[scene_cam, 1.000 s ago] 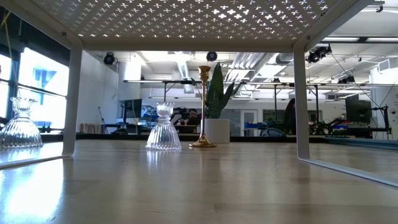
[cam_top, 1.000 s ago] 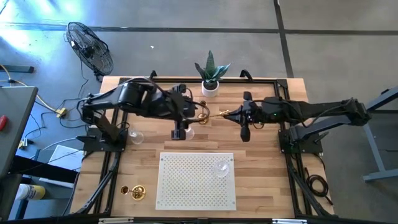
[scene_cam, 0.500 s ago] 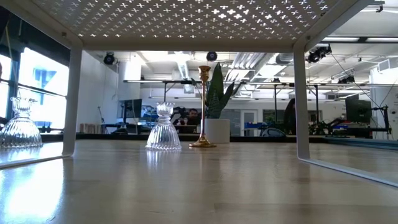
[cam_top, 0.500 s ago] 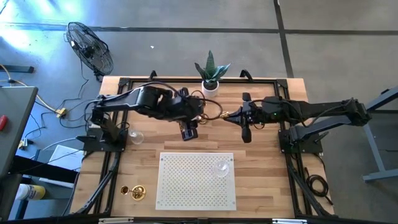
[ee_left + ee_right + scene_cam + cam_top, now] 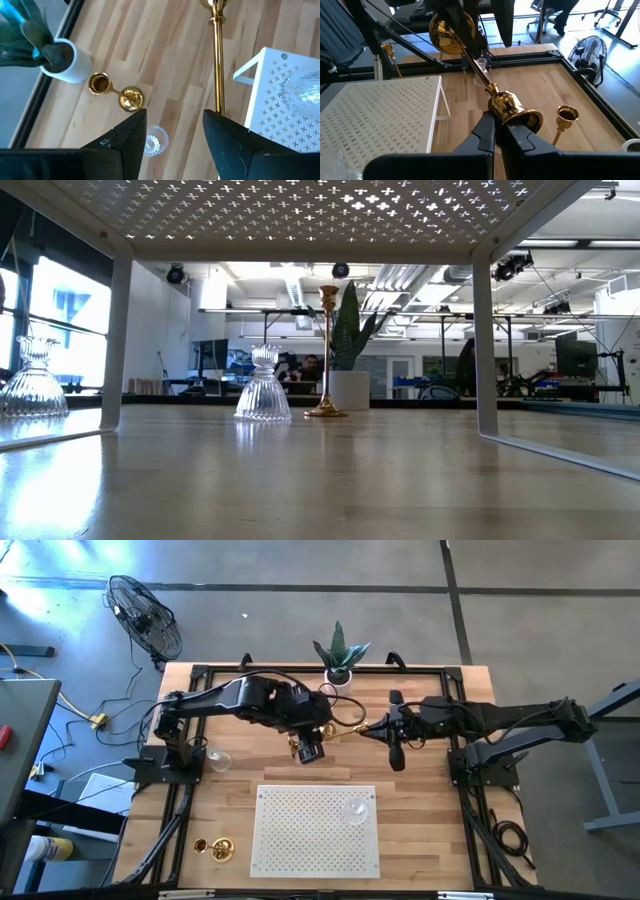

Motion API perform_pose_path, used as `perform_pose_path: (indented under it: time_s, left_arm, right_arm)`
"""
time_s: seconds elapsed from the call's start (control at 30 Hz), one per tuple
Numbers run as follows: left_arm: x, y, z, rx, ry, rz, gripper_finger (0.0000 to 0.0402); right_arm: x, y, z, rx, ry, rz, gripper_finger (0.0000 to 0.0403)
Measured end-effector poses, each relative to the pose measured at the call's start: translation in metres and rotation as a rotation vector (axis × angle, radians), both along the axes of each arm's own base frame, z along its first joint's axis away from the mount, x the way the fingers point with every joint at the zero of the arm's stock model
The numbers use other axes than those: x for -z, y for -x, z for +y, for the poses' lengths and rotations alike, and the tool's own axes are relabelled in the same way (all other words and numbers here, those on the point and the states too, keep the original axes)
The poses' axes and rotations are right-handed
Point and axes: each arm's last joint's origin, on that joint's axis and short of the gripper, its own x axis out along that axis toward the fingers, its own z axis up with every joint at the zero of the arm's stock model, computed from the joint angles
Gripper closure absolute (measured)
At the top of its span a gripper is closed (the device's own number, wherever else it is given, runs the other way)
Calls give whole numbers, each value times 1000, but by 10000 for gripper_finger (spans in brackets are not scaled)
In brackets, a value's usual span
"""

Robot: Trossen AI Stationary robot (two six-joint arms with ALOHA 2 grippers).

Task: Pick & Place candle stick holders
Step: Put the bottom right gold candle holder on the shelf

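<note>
Wooden worktop (image 5: pixel 420 840) carries a white perforated mat (image 5: pixel 300 840) standing on legs, with one clear glass holder (image 5: pixel 355 810) on it. By my judgement the task is near its beginning: another glass holder (image 5: pixel 219 759) and a gold holder (image 5: pixel 220 850) wait on the wood. The right gripper (image 5: pixel 496 131) has its fingers clamped on the cup end of a long gold candle stick holder (image 5: pixel 470 62). Its long axis lies nearly level above the worktop centre, toward the left arm. The left gripper (image 5: pixel 172 137) hangs beside it, fingers apart, holding nothing.
</note>
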Motion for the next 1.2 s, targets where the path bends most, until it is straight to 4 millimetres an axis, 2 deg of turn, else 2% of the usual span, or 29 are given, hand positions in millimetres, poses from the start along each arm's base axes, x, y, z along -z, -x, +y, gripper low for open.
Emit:
perform_pose_path:
  time_s: [0.2, 0.4, 0.57, 0.8, 1.2]
  left_arm:
    - [-3, 2, -1, 6, 7, -7, 211]
    - [-21, 10, -1, 21, 31, -72, 211]
    - [-17, 11, -4, 106, 101, -35, 211]
    - [-7, 5, -4, 103, 90, -7, 211]
    - [-6, 5, -1, 43, 2, -9, 211]
  right_arm:
    - [0, 0, 0, 1, -1, -2, 403]
    - [0, 0, -1, 12, 2, -2, 403]
    - [0, 0, -1, 13, 2, -2, 403]
    - [0, 0, 0, 10, 1, -1, 403]
    - [0, 0, 0, 14, -5, 1, 403]
